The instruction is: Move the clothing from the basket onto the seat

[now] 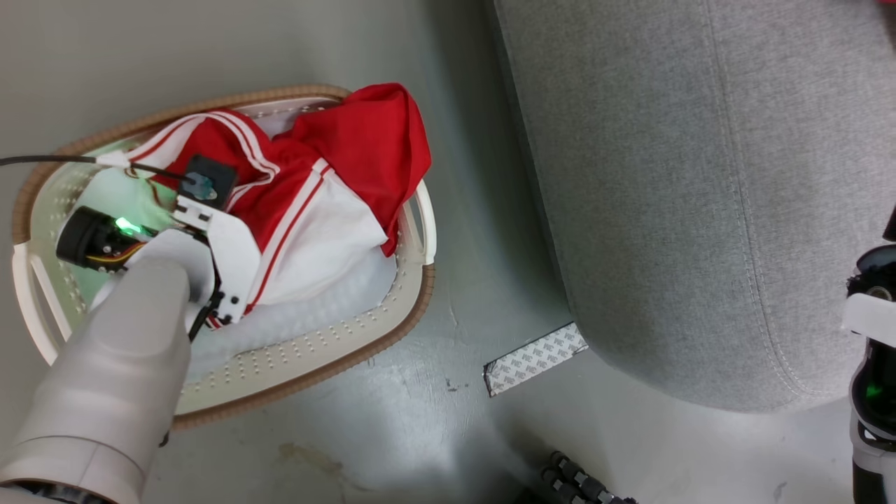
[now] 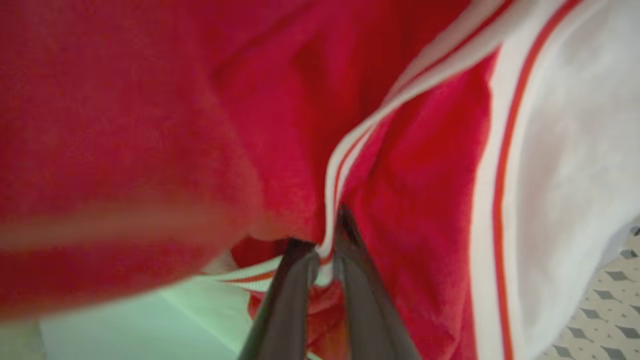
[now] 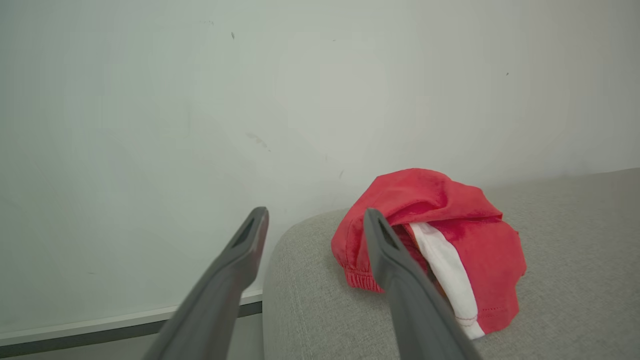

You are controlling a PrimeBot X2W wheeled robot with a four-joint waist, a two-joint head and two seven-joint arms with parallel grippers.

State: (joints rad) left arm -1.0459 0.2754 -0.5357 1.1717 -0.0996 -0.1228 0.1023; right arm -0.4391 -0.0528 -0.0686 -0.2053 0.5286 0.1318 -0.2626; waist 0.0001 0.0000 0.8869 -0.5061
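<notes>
We are pinching our left gripper [image 2: 324, 235] narrow on a fold of the jersey [image 2: 425, 165], its white-and-red striped trim running up between the two dark fingers [image 2: 287, 300]. The jersey, soft red with white panels, is lying heaped in the basket [image 1: 329, 346], one red flap draping over the rim. Our right gripper [image 3: 315, 215] is standing wide and empty by the seat [image 3: 575, 250], where a second red garment [image 3: 450, 220] with a white stripe is lying crumpled.

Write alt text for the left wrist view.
The left gripper pinches a fold of the red jersey at its red-and-white striped trim, its two dark fingers nearly together. A white panel runs down the right, with the perforated basket showing at the lower right corner.
</notes>
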